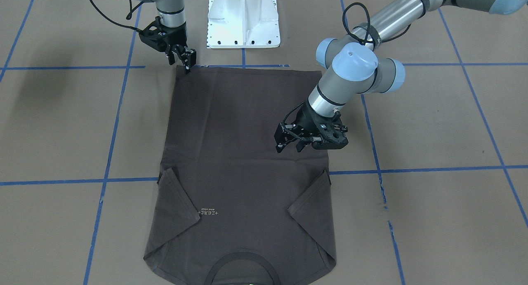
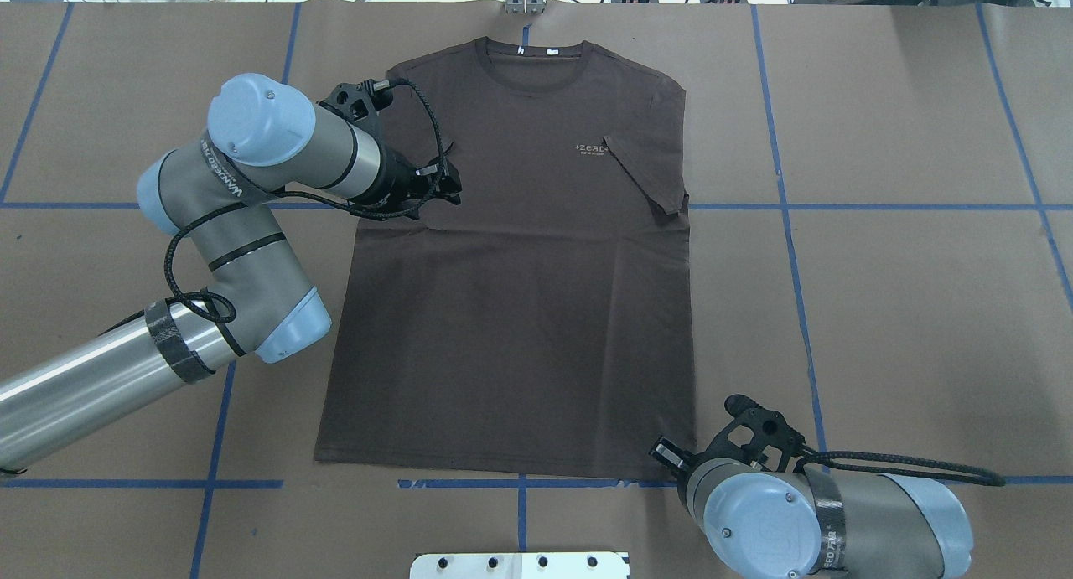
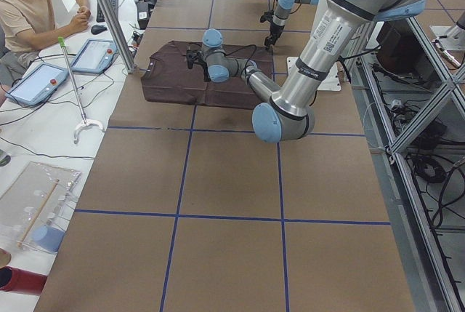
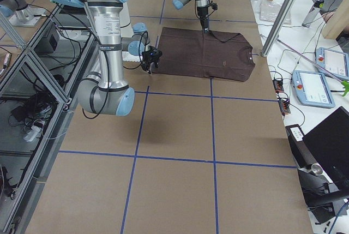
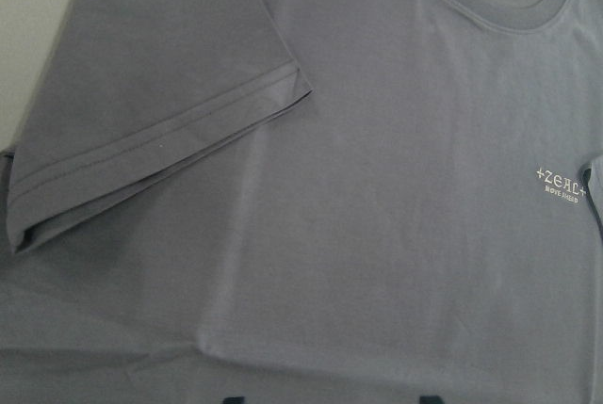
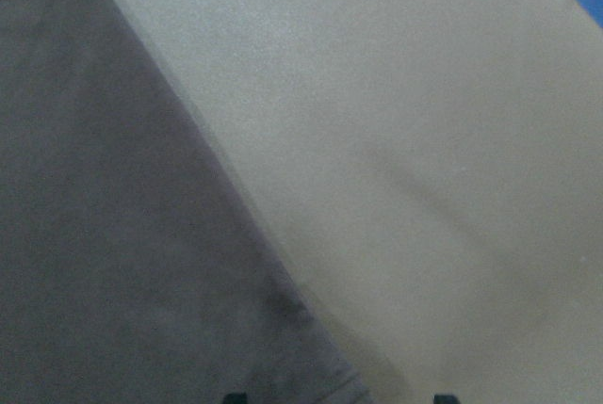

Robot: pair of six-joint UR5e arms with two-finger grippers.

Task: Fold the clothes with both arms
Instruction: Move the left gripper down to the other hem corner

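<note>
The brown worktop (image 2: 880, 311) carries the shirt (image 2: 511, 328), spread flat and face up, collar (image 2: 536, 64) at the far edge and hem (image 2: 503, 468) nearest the robot's base. The left arm (image 2: 243, 252) reaches out over the shirt's body; the right arm (image 2: 805, 516) bends down at the near edge. The left sleeve (image 1: 309, 204) and right sleeve (image 2: 650, 177) both lie turned in over the chest, so the next step looks like the lengthwise fold, hem carried up towards the collar.

The right fingers (image 1: 188, 63) point straight down at the hem's corner on their side; their wrist view shows the tips apart with the cloth edge running between them, so they are parted and hold nothing yet. The left fingers (image 1: 281, 144) hang parted above the cloth just short of the left sleeve, empty, and well away from the other hem corner (image 1: 318, 73).

To do it well, I judge the left fingers should go to that corner first; each pair should pinch both layers just inside the corner; both arms should lift together and level, keeping the hem taut between them. They should travel high enough to clear the tucked sleeves and lay the hem down short of the small chest print (image 2: 592, 149).
</note>
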